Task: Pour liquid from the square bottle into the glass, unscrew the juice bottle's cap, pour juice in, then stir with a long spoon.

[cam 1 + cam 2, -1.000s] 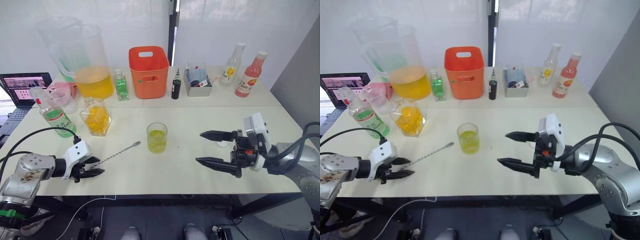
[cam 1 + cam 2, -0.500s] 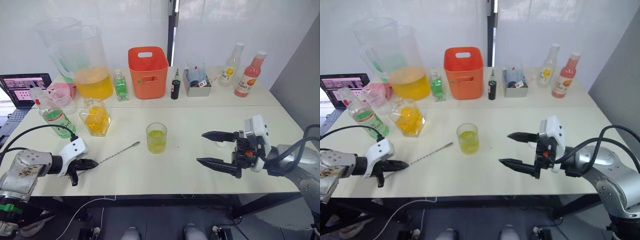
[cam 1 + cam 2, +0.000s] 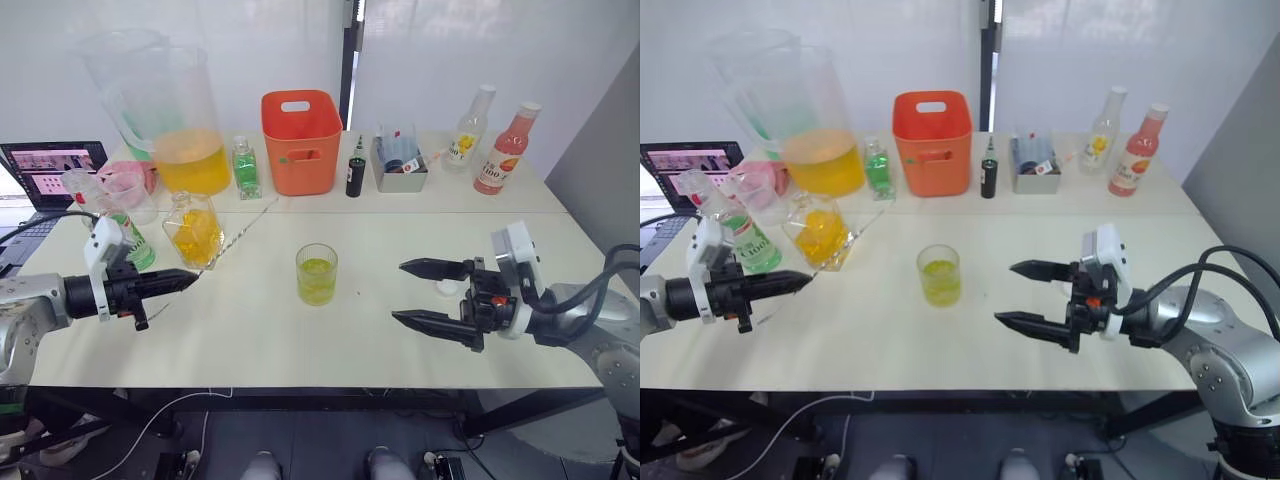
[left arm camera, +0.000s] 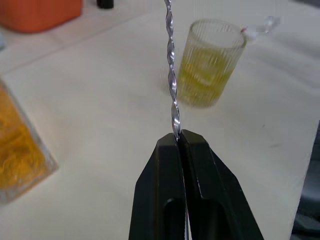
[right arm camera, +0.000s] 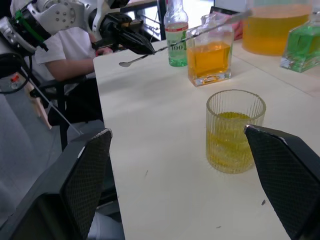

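The left end effector is clenched on the long spoon, pinching its twisted stem between both black fingers; the spoon is lifted off the worktop and slants up and away from the fingertips, past the square bottle of orange liquid. The glass, part full of yellow liquid, stands on the worktop between the two end effectors, well apart from each. The right end effector hangs released, its fingers spread wide and pointing toward the glass. The juice bottle stands just behind the left end effector. The cap lies on the worktop close behind the right end effector's fingers.
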Motion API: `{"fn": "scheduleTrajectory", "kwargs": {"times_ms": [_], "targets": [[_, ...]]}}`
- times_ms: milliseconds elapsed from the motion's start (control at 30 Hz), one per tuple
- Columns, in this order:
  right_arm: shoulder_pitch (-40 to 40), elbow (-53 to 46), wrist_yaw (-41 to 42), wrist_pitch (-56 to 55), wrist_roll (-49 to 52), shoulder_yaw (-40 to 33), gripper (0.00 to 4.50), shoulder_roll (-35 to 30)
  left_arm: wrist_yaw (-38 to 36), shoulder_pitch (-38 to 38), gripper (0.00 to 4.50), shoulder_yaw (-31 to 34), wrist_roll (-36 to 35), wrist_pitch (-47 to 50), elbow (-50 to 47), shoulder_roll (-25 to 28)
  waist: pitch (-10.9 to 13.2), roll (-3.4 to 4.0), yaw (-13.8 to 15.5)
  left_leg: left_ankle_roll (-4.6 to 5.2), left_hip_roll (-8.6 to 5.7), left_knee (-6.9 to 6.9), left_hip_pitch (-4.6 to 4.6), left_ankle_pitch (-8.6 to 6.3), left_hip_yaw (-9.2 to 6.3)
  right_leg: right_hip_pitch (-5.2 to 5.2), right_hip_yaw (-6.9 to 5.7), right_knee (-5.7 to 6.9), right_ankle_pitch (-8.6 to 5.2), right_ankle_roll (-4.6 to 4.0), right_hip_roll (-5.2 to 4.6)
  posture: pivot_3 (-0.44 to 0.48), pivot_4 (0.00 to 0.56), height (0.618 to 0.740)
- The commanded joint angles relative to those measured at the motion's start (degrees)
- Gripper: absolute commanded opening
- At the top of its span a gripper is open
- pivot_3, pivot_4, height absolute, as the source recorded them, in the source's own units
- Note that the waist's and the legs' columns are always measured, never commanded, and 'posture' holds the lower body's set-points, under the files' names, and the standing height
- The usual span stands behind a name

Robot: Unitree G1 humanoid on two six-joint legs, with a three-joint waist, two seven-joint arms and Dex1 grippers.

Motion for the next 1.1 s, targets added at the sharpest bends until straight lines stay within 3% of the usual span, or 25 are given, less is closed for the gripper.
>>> {"fn": "scheduleTrajectory", "kwargs": {"times_ms": [33, 200, 300, 400, 633, 800, 967, 1100], "targets": [[-3.5, 0.9, -6.7, 3.9, 4.2, -1.5, 4.50, 1.8, 2.6, -3.0, 0.02, 2.2, -4.6, 2.5, -4.7, -0.9, 0.0, 0.00, -0.1, -0.01, 0.00, 0.00, 0.00, 0.01, 0.00, -0.02, 0.00, 0.01, 0.01, -0.02, 0.00, 0.000, 0.150, 0.740], [-8.9, -0.6, -22.1, 10.4, 7.6, -0.2, 4.50, 7.4, 6.0, -6.1, 0.02, -2.2, -4.8, 2.6, -11.6, -3.2, 0.0, -0.01, -0.1, -0.01, -0.01, -0.01, -0.05, 0.01, -0.01, -0.07, 0.01, 0.03, 0.19, -0.33, 0.00, 0.000, 0.150, 0.740], [-13.6, 3.5, -32.6, 14.7, 23.2, -1.3, 4.50, 13.4, 8.6, -8.3, 0.02, -4.4, -4.0, 1.3, -13.8, -5.5, 0.0, -0.01, -0.2, -0.02, -0.01, -0.03, -0.05, 0.02, 0.00, -0.09, 0.02, 0.04, 0.21, -0.36, 0.00, 0.000, 0.150, 0.740], [-16.2, 5.3, -41.7, 15.8, 30.0, -0.5, 4.50, 17.1, 11.3, -10.2, 0.02, -6.4, -3.1, 0.3, -15.7, -7.9, 0.0, -0.01, -0.2, -0.02, 0.00, -0.01, -0.05, 0.03, -0.02, -0.09, 0.02, 0.05, 0.22, -0.39, 0.02, 0.000, 0.150, 0.740], [-18.7, 8.1, -57.7, 12.0, 40.8, 2.7, 4.50, 24.1, 15.6, -11.3, 0.02, -9.3, -1.4, -1.2, -18.5, -11.3, 0.0, -0.01, -0.3, -0.01, -0.01, -0.02, -0.12, 0.03, -0.05, -0.16, 0.02, 0.08, 0.22, -0.38, 0.02, 0.000, 0.150, 0.740], [-20.3, 8.6, -64.5, 9.3, 43.8, 4.4, 4.50, 27.3, 16.3, -10.7, 0.02, -9.8, -1.1, -1.4, -18.8, -11.7, 0.0, 0.00, -0.8, -0.01, -0.01, -0.02, -0.12, 0.03, -0.07, -0.20, 0.02, 0.18, 0.21, -0.41, 0.05, 0.000, 0.150, 0.740], [-20.8, 8.4, -68.1, 7.6, 44.5, 5.4, 3.01, 28.4, 16.4, -10.4, 0.00, -9.8, -0.7, -1.8, -18.4, -11.6, 0.0, 0.01, -0.9, -0.01, -0.01, -0.01, -0.13, 0.03, -0.09, -0.20, 0.02, 0.19, 0.21, -0.41, 0.05, 0.000, 0.150, 0.740], [-21.3, 8.4, -70.5, 5.5, 43.7, 6.1, 3.01, 29.7, 16.3, -10.7, 0.00, -9.6, -1.4, -1.3, -18.0, -11.7, 0.0, 0.01, -1.2, 0.00, 0.00, -0.02, -0.12, 0.03, -0.09, -0.21, 0.02, 0.19, 0.20, -0.42, 0.05, 0.000, 0.150, 0.740]]}}
